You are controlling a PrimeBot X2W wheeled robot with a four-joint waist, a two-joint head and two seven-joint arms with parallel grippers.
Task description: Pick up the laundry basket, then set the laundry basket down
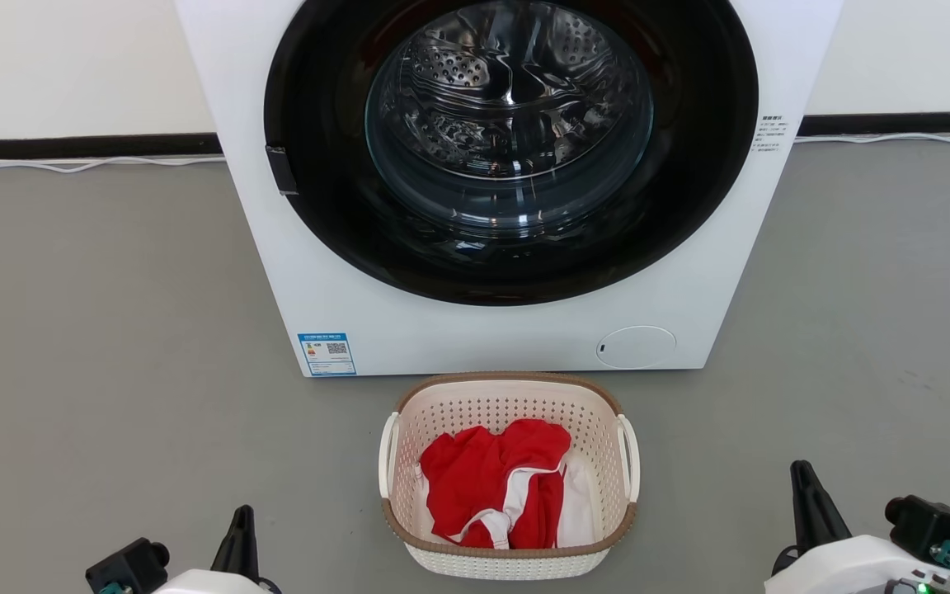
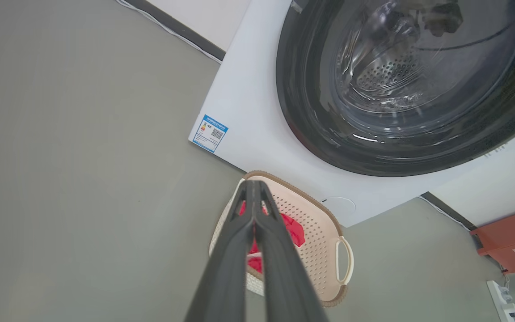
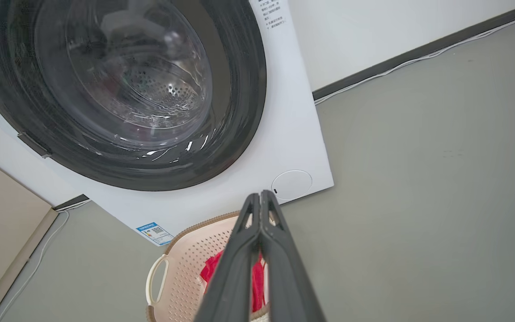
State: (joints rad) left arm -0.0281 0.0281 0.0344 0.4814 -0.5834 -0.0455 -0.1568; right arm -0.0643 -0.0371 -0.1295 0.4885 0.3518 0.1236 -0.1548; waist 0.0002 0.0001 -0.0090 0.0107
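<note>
White steel takes up the far side: the washer stands on the grey floor with its round door facing the robot. Just in front of its foot sits the basket, level on the floor. A red garment is heaped in its near half, and there is a white handle on each side.

Both pincers hang low at the near edge, well apart from the basket — the left gripper off to its left, the right gripper off to its right. Each has its dark fingers pressed together on nothing.

That suits two stages alike: a basket waiting to be lifted, or one already set back down and let go. Either way, my judgement is that handling it well means bearing both handles evenly and keeping the rim level so the cloth stays in — and keeping clear of the washer's front.
</note>
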